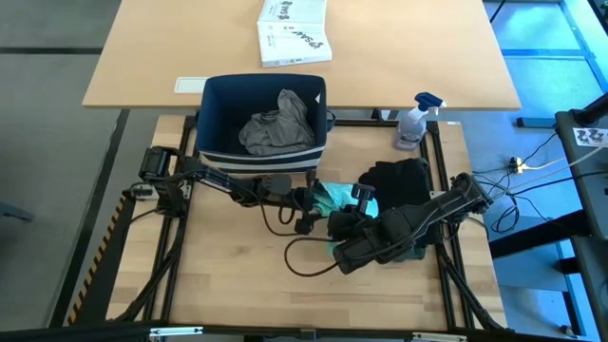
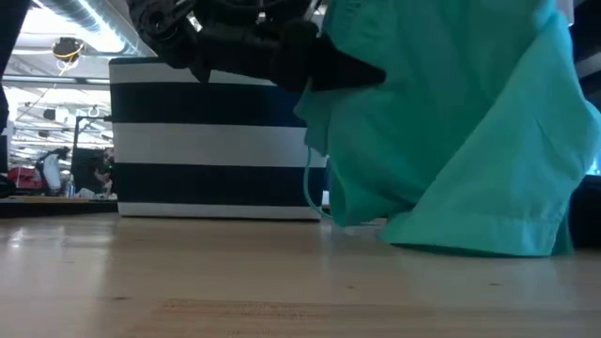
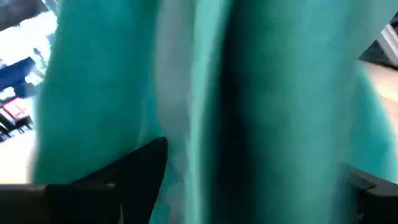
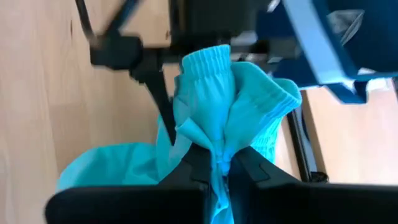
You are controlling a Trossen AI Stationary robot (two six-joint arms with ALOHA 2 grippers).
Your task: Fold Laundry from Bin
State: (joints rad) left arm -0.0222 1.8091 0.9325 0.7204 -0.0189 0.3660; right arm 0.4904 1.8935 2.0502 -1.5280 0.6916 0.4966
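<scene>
Teal cloth hangs bunched up above the wooden table, just in front of the striped bin. Right gripper pinches it tight. Left gripper has its fingers spread wide around the cloth. Grey shirt lies in the bin.

Overhead, table-level, two wrist views; all share teal piece.

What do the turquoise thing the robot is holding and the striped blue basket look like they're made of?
The teal garment looks like soft, matte woven or knit cloth: it drapes and bunches, with a ribbed, gathered band at one edge. The bin seems to be stiffened fabric, matte navy with white stripes; its walls stand straight, though the exact fibre can't be told.
</scene>
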